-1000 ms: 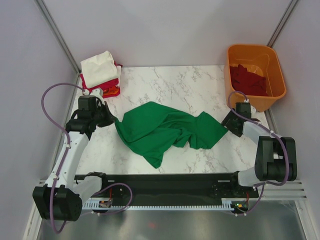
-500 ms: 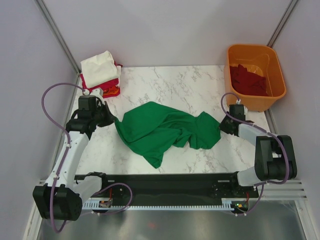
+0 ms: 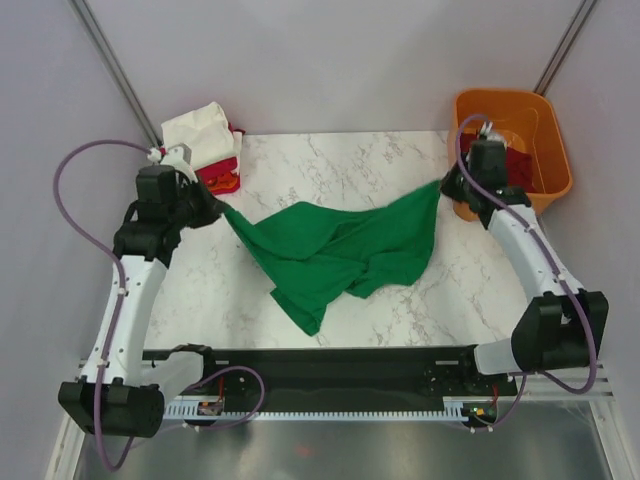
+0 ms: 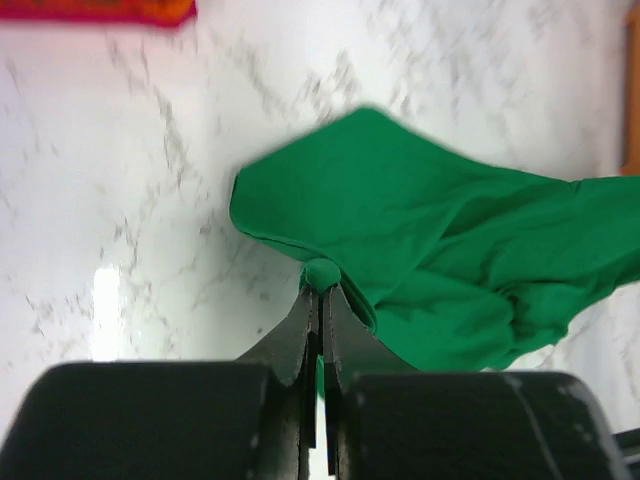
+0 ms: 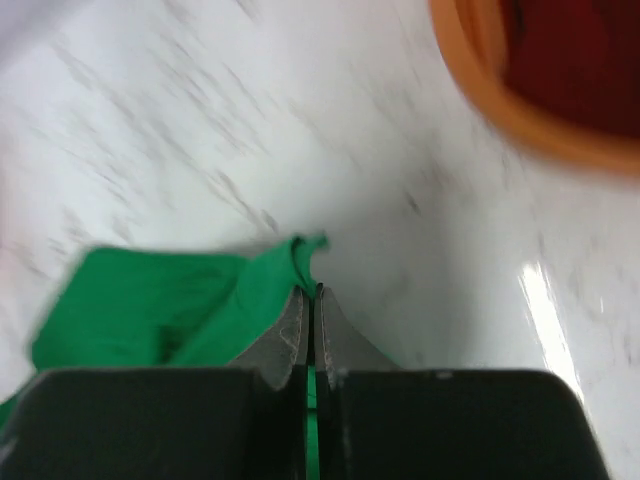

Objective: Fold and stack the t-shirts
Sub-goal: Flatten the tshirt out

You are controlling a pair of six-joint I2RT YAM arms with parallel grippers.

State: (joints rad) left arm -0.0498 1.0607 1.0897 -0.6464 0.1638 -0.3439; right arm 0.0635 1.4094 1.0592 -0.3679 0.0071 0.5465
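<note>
A bright green t-shirt point(image 3: 340, 250) hangs stretched between both grippers above the marble table point(image 3: 330, 165), its lower part sagging onto the top. My left gripper point(image 3: 215, 205) is shut on its left corner, a nub of green cloth point(image 4: 322, 273) pinched at the fingertips. My right gripper point(image 3: 443, 188) is shut on its right corner point(image 5: 305, 250), lifted near the tub. Folded t-shirts point(image 3: 203, 143), cream-white over red and orange, are piled at the back left. A dark maroon t-shirt point(image 3: 520, 160) lies in the tub.
The rigid orange plastic tub point(image 3: 548, 125) stands at the back right, right behind my right wrist. Grey walls close in both sides and the back. A black rail point(image 3: 320, 355) runs along the near edge between the arm bases.
The right gripper closed on the green shirt's right corner and rose toward the back beside the tub. The left arm lifted its corner back and left, pulling the shirt taut.
</note>
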